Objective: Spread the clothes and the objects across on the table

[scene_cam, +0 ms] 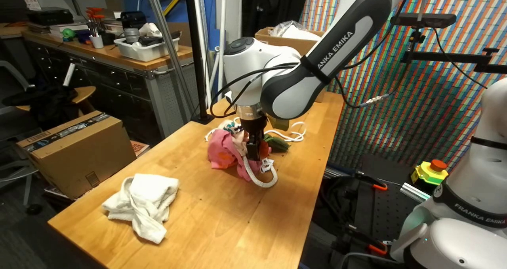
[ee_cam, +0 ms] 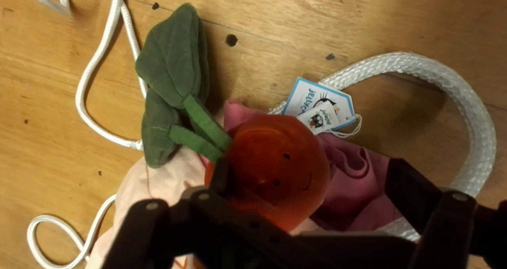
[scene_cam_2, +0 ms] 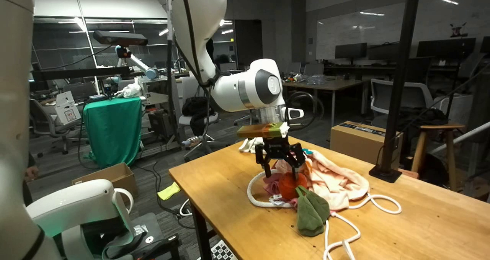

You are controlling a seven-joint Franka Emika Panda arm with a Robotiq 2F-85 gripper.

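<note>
The gripper (scene_cam_2: 281, 175) is positioned above the heap (scene_cam: 227, 154) on the wooden table (scene_cam: 222, 229), its fingers spread wide and nothing clamped between them. An orange stuffed toy (ee_cam: 277, 158) lies on top of the heap, partly between the fingers in the wrist view; contact with either finger could not be determined. Beneath and around it are a pink cloth (ee_cam: 356, 182) and a peach cloth (scene_cam_2: 333, 179), with a thick white rope (ee_cam: 473, 114) looped out on one side and a thin white cord (ee_cam: 84, 94) on the opposite side. A white towel (scene_cam: 146, 193) lies bunched, well apart from the heap. Assessment: the toy should prove light, soft and compressible, with low risk of damage. Recommended hold is the round body; the green leaves (ee_cam: 170, 59) would probably flop, and the paper tag (ee_cam: 317, 98) could tear. The cloths appear limp and, if pulled first, would likely drag the toy along; a raised fold is the preferred pinch point. The rope looks springier and may roll out of a shallow hold.
</note>
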